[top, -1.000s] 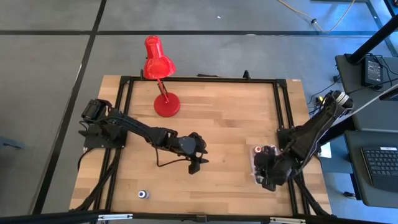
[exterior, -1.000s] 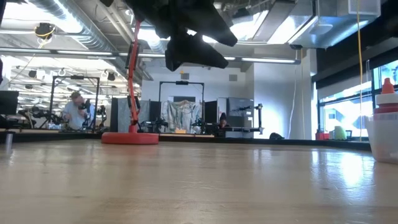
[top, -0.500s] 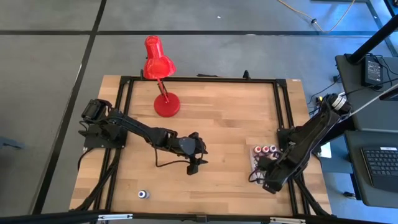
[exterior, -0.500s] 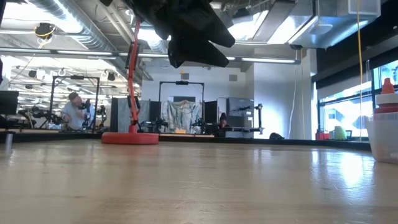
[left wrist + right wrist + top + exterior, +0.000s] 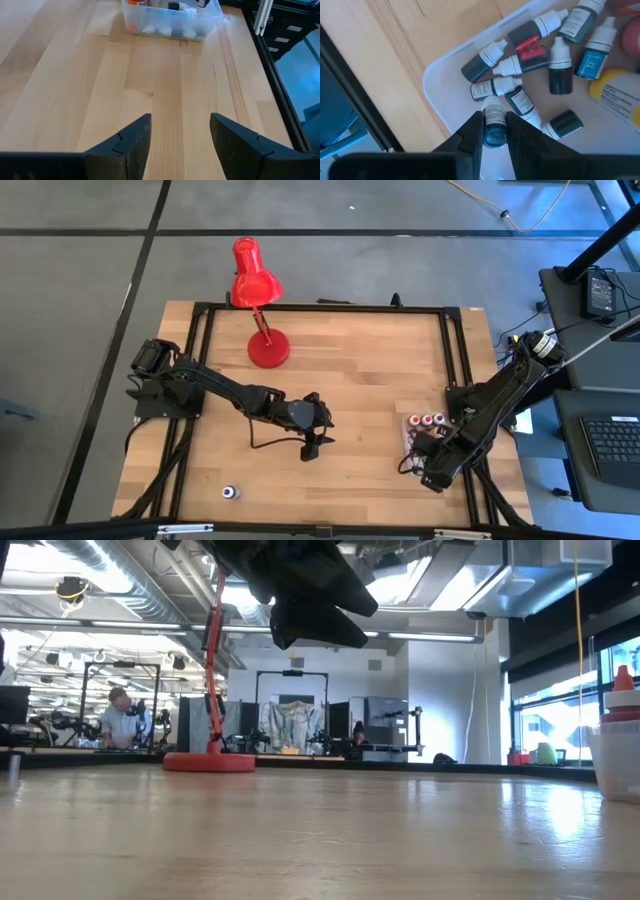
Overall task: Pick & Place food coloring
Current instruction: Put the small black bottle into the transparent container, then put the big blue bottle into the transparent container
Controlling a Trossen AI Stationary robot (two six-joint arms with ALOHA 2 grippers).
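While my right gripper (image 5: 494, 131) pinches a small blue-bodied bottle (image 5: 494, 125) between its fingertips, just over the near edge of the clear tub (image 5: 436, 95), the hold looks thin: only the lower body of the bottle sits between the fingers, with the pale cap pointing out toward the pile. If I swing away fast, I think it could twist or slide out and drop back among the other bottles (image 5: 540, 50), or onto the table (image 5: 370, 380). The bottle is round and slick, so any sideways knock on the tub's wall would likely pry it loose. The neighbours lie right against it, and one might get dragged along or tipped over the rim as I lift.

My left gripper (image 5: 179, 137) hangs open and empty above bare wood near the middle of the table, pointing toward the tub. One stray bottle (image 5: 230, 492) stands alone near the front edge, well apart from both arms. The red lamp (image 5: 258, 300) stands at the back, out of my path.
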